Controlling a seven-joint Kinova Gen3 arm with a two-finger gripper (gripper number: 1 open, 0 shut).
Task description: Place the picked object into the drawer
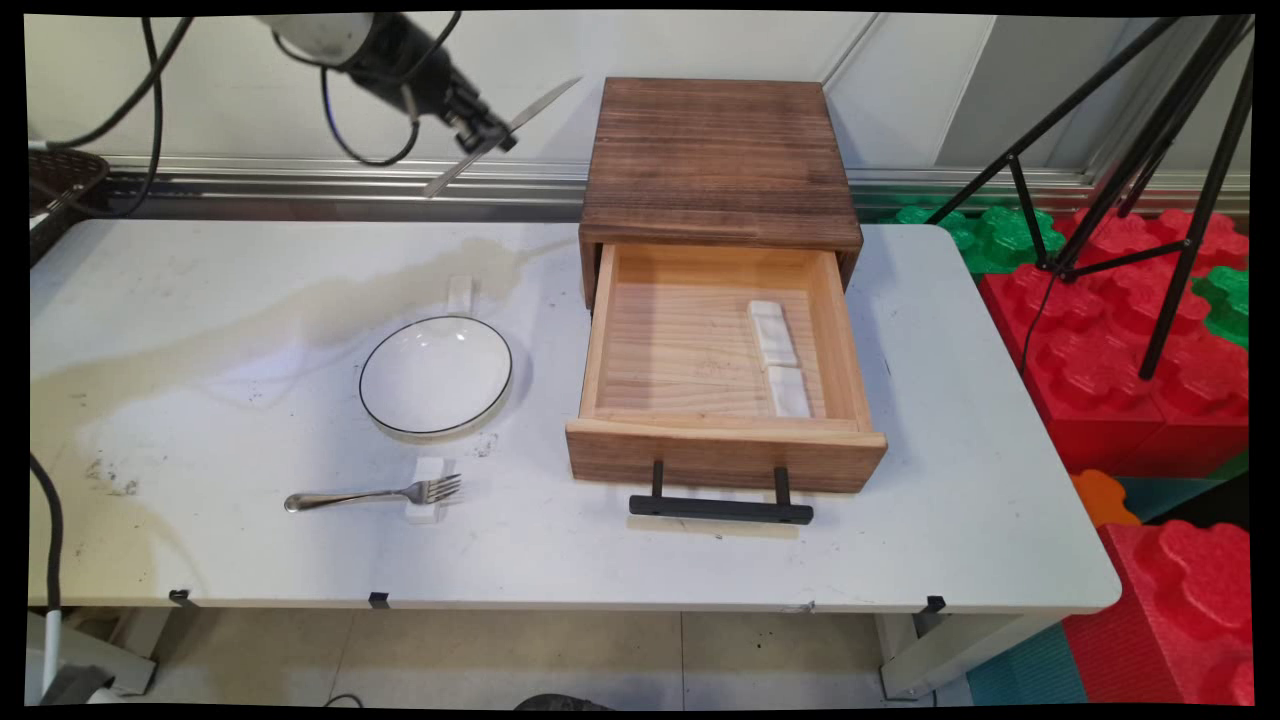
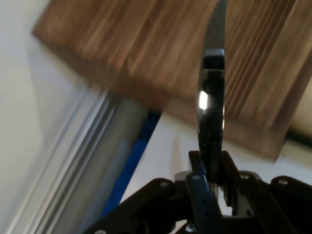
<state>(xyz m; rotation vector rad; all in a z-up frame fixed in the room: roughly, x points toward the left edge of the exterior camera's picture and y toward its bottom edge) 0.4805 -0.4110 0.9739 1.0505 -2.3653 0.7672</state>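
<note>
Near edge of bench: fork lying flat, handle to the left, tines resting on a small white rest.

Just behind the fork: white plate with a dark rim, upright on the bench, nothing on it. A second white rest sits at the plate's far edge.

Right of the plate: wooden drawer pulled out toward the near side, black bar handle on its front. Inside, along the right side, two white blocks lie end to end. The drawer belongs to a dark wooden box standing at the far side of the bench.

Brownish stain runs across the left half of the bench top.

Farthest, high above the bench's back edge and left of the box: claw, clenched on a knife. Knife held near its middle, tilted, one end pointing up-right toward the box, the other down-left. It is in the air, clear of the bench and apart from the box. Hand view: claw with both fingers pressed against the knife, which stands edge-on, with the box top behind it.

Right of the bench: red and green foam blocks and a black tripod
</note>
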